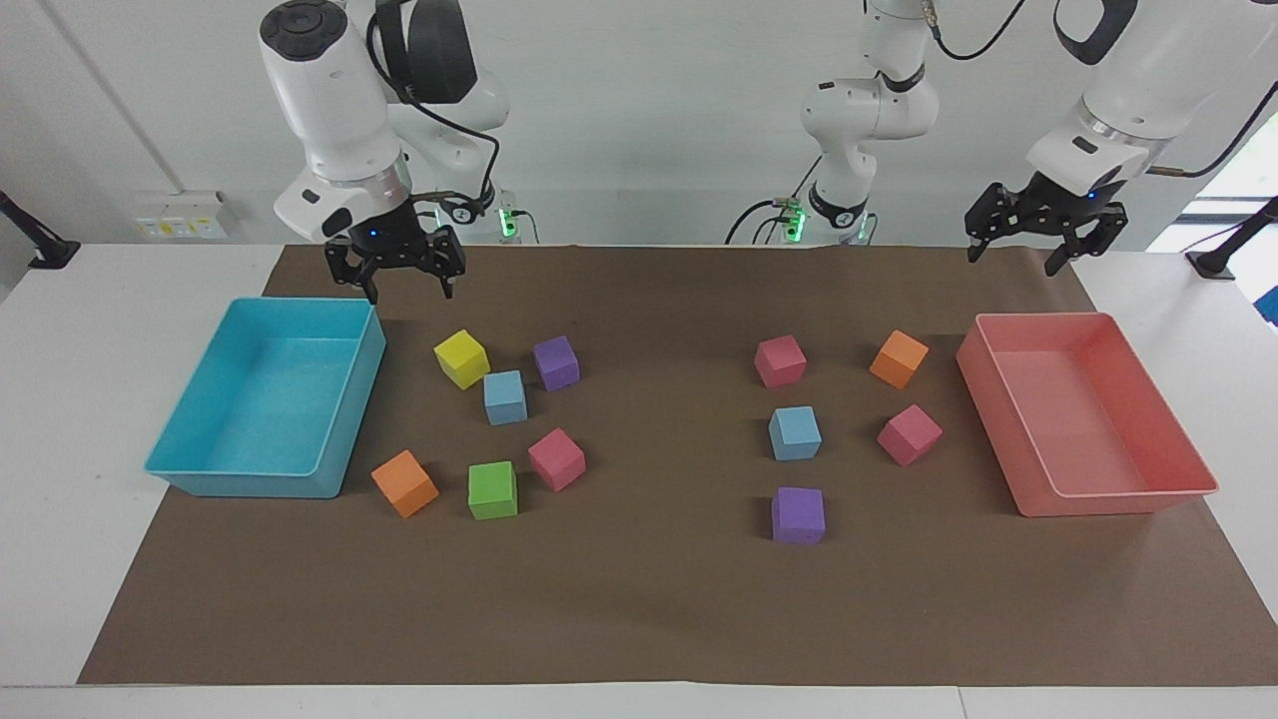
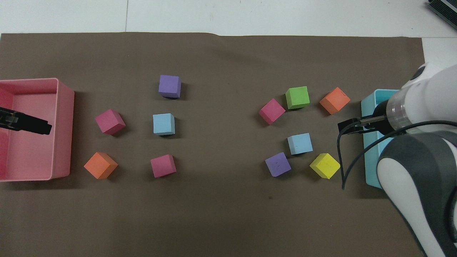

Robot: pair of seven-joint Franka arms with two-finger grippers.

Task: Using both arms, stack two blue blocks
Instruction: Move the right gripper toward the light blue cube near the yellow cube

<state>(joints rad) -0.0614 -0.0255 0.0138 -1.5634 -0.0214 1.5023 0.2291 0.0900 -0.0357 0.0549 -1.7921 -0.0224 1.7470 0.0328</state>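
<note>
Right gripper (image 1: 404, 290): you have it up in the air with its fingers spread wide and nothing between them, over the brown mat (image 1: 659, 599) between the turquoise tray (image 1: 190, 479) and the yellow block (image 1: 461, 359).
Left gripper (image 1: 1018, 255): your other arm waits, fingers wide apart and empty, raised over the pink tray (image 1: 1128, 504) at the left arm's end.
First blue block (image 1: 505, 396): look for it on the mat toward the right arm's end, in the cluster between the yellow block and a purple block (image 1: 556, 361), slightly farther from the robots than both.
Second blue block (image 1: 795, 432): it sits toward the left arm's end, between a pink block (image 1: 780, 360) nearer the robots and another purple block (image 1: 798, 515) farther out.
Stack: you have none yet; both blue blocks lie apart, flat on the mat.
</note>
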